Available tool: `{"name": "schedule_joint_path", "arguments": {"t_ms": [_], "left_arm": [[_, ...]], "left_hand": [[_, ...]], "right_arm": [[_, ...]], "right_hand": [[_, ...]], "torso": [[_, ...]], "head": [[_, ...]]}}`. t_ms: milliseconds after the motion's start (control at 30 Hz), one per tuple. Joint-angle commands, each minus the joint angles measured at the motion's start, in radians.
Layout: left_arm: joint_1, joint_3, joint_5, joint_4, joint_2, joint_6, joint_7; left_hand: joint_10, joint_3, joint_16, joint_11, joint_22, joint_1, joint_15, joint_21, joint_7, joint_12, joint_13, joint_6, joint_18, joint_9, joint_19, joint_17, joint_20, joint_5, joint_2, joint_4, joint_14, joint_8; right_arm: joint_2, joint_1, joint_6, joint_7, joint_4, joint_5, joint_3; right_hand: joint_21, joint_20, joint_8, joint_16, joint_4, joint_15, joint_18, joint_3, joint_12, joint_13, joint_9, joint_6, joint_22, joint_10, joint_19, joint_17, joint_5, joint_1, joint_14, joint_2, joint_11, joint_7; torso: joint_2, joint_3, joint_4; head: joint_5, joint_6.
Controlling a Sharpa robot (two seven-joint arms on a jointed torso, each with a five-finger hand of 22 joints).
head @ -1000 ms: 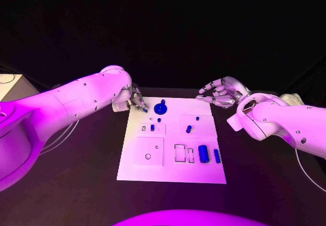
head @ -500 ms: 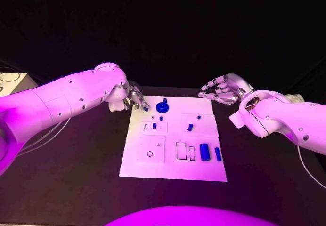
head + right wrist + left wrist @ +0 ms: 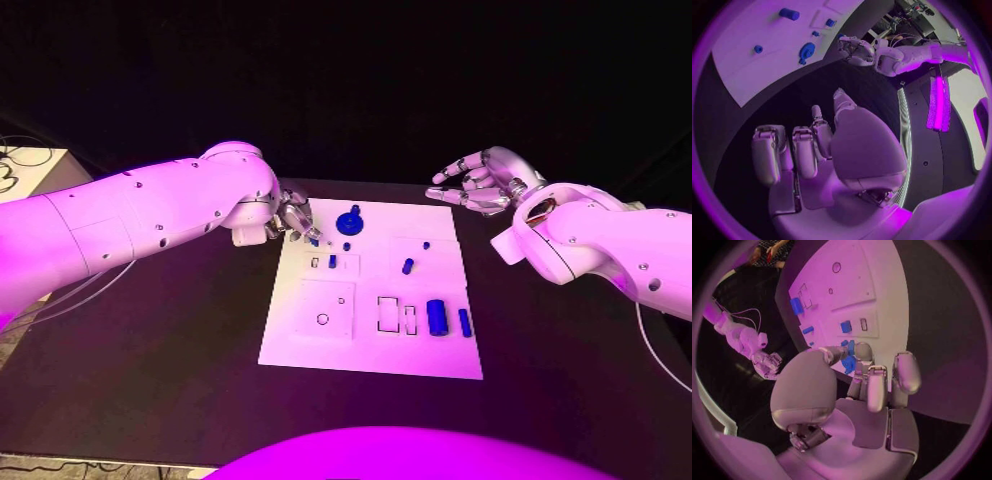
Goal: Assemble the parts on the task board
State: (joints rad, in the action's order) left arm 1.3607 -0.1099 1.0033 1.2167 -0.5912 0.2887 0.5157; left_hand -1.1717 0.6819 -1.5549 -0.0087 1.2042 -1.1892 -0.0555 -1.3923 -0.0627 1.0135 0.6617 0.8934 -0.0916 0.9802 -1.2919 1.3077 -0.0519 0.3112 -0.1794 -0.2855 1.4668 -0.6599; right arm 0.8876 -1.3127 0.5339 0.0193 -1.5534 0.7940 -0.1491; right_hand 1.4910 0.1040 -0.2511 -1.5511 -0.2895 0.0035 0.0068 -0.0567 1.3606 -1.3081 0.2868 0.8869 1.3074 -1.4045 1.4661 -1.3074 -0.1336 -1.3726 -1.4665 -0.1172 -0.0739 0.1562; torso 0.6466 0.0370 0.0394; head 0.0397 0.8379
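The task board (image 3: 353, 345) lies flat at the middle of the black tabletop (image 3: 159, 370), its long sides running from the near edge toward the far edge.

Left hand (image 3: 296, 222): positioned at the board's far left corner, fingers curled down over the board edge. In the left wrist view a small blue part (image 3: 849, 363) sits at the fingertips (image 3: 863, 351) — whether it is actually pinched cannot be told.

Right hand (image 3: 479, 185): raised above the tabletop just beyond the board's far right corner, fingers apart and loosely curved, holding nothing.

Parts on the board:
- round blue part (image 3: 349, 223) near the far edge, just beside the left hand
- small blue pieces (image 3: 408, 266) across the middle
- blue cylinder (image 3: 436, 318) and slim blue bar (image 3: 464, 322) toward the near right side
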Motion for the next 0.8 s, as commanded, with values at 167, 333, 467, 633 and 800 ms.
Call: {"name": "schedule_joint_path", "arguments": {"t_ms": [167, 333, 467, 633, 800], "left_arm": [[-0.018, -0.011, 0.079, 0.057, -0.024, -0.068, -0.007], [-0.032, -0.015, 0.102, 0.078, -0.032, -0.088, -0.010], [-0.040, -0.019, 0.125, 0.080, -0.031, -0.098, -0.013], [-0.046, -0.023, 0.135, 0.079, -0.030, -0.099, -0.014], [-0.047, -0.024, 0.140, 0.079, -0.029, -0.099, -0.014]], "left_hand": [[-0.012, 0.197, -0.005, -0.004, 0.004, 0.010, -0.007, -0.006, 0.005, 0.005, -0.002, 0.002, 0.007, 0.000, -0.008, 0.237, 0.000, 0.004, 0.003, 0.190, 0.092, -0.006], [-0.011, 0.200, -0.005, -0.004, 0.005, 0.012, -0.007, -0.007, 0.005, 0.003, -0.006, 0.003, 0.007, 0.000, -0.009, 0.236, 0.000, 0.003, 0.003, 0.192, 0.092, -0.006], [-0.011, 0.201, -0.004, -0.004, 0.004, 0.013, -0.007, -0.007, 0.005, 0.003, -0.006, 0.003, 0.007, 0.000, -0.009, 0.236, 0.000, 0.003, 0.003, 0.192, 0.092, -0.006], [-0.012, 0.202, -0.004, -0.004, 0.005, 0.013, -0.007, -0.007, 0.005, 0.002, -0.007, 0.003, 0.007, 0.000, -0.010, 0.236, 0.000, 0.002, 0.003, 0.192, 0.092, -0.007], [-0.012, 0.202, -0.004, -0.004, 0.005, 0.013, -0.007, -0.007, 0.005, 0.002, -0.007, 0.003, 0.007, 0.000, -0.010, 0.236, 0.000, 0.002, 0.003, 0.192, 0.092, -0.007]], "right_arm": [[0.000, 0.003, -0.015, -0.007, 0.002, 0.015, 0.000], [0.000, 0.003, -0.015, -0.008, 0.002, 0.017, 0.000], [-0.001, 0.004, -0.016, -0.008, 0.003, 0.018, 0.000], [-0.001, 0.004, -0.017, -0.009, 0.003, 0.022, 0.000], [-0.001, 0.004, -0.017, -0.008, 0.003, 0.025, 0.000]], "right_hand": [[-0.003, -0.002, -0.005, 0.006, 0.002, -0.004, 0.014, 0.006, -0.003, -0.090, 0.001, -0.007, 0.211, 0.008, 0.069, -0.216, 0.003, 0.004, -0.091, 0.001, 0.000, 0.000], [-0.003, -0.002, -0.005, 0.006, 0.002, -0.004, 0.014, 0.006, -0.003, -0.090, 0.001, -0.007, 0.211, 0.008, 0.069, -0.216, 0.003, 0.004, -0.091, 0.001, 0.000, 0.000], [-0.003, -0.002, -0.005, 0.006, 0.002, -0.004, 0.014, 0.006, -0.003, -0.090, 0.001, -0.007, 0.211, 0.008, 0.069, -0.216, 0.003, 0.004, -0.091, 0.001, 0.000, 0.000], [-0.003, -0.002, -0.005, 0.006, 0.002, -0.004, 0.014, 0.006, -0.003, -0.090, 0.001, -0.007, 0.211, 0.008, 0.069, -0.216, 0.003, 0.004, -0.091, 0.001, 0.000, 0.000], [-0.003, -0.002, -0.005, 0.006, 0.002, -0.004, 0.014, 0.006, -0.003, -0.090, 0.001, -0.007, 0.211, 0.008, 0.069, -0.216, 0.003, 0.004, -0.091, 0.001, 0.000, 0.000]], "torso": [[0.001, 0.0009, 0.0003], [0.003, 0.0007, 0.0007], [0.002, 0.0006, -0.0014], [0.003, -0.0006, -0.0013], [0.001, -0.0012, -0.0004]], "head": [[0.004, 0.007], [0.004, 0.009], [0.006, 0.012], [0.007, 0.016], [0.006, 0.018]]}}
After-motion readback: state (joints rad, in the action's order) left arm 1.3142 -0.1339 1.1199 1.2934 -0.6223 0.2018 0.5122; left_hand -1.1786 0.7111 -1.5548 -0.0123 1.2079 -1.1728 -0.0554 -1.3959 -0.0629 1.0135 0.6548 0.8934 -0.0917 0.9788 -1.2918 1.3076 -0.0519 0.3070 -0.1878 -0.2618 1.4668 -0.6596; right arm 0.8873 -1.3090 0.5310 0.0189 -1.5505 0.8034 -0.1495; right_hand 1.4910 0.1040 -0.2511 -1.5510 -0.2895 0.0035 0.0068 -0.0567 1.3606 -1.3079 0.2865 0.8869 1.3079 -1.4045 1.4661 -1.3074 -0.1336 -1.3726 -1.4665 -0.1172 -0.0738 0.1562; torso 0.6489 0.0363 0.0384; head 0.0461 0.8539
